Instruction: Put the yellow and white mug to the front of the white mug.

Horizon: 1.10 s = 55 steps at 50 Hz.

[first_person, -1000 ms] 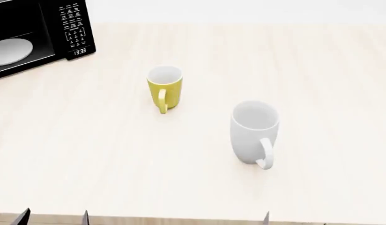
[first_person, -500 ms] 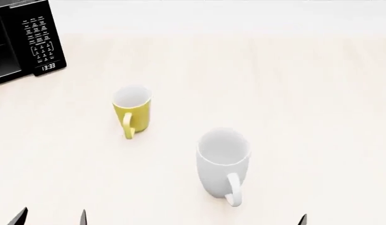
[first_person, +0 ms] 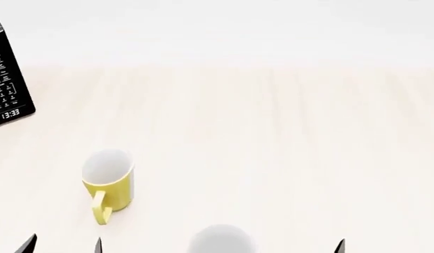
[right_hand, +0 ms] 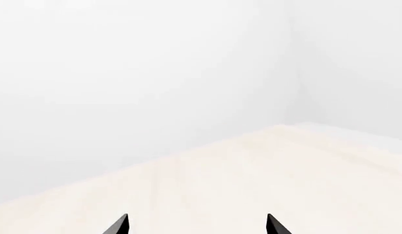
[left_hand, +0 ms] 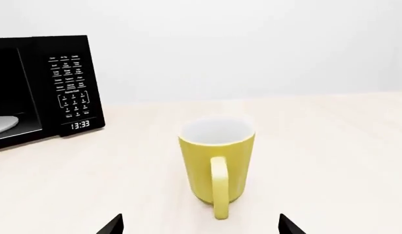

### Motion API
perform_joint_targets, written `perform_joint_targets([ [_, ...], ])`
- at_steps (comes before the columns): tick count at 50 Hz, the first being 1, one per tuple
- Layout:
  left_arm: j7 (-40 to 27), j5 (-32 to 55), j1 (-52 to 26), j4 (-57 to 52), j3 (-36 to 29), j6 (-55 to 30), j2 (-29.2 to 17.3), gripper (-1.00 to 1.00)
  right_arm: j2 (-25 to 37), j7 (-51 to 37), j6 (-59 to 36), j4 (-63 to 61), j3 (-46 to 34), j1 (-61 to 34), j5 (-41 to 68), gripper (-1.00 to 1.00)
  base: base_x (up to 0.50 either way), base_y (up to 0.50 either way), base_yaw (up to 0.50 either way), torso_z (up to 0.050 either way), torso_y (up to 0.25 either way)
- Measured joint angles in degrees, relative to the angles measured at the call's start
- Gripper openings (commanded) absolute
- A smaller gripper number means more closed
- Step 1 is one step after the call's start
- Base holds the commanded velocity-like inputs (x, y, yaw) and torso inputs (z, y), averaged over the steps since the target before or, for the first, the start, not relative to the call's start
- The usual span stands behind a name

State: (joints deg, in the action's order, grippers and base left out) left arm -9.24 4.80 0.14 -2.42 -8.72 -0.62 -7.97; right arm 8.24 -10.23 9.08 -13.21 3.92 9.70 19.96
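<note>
The pale wood-grain worktop carries everything. A black microwave oven with a white-lettered black keypad stands at its far left. The tall plain white mug shows only its rim at the head view's lower edge. The small yellow and white mug stands upright behind and to the left of it, well apart, handle toward the robot. The left gripper is spread wide, fingertips either side of that mug's handle line, touching nothing. The right gripper is equally wide open over bare worktop, holding nothing
</note>
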Motion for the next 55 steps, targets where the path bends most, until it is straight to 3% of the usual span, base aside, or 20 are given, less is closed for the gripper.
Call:
perform_joint_targets([
  [30,-1.17,2.15,-0.95,1.18,-0.98,-0.57,-1.06,1.00,1.18,-2.90,-1.70,0.45,-1.73,-0.63,-0.06,1.00,0.06,-0.01,0.00,0.000,0.000],
  [55,-2.39,2.46,-6.58,6.56,-2.90,-3.66,-0.79,1.00,2.04,-4.05,-1.49,0.73,-2.71,-0.78,0.41,1.00,0.00,0.00,0.00,0.000,0.000],
])
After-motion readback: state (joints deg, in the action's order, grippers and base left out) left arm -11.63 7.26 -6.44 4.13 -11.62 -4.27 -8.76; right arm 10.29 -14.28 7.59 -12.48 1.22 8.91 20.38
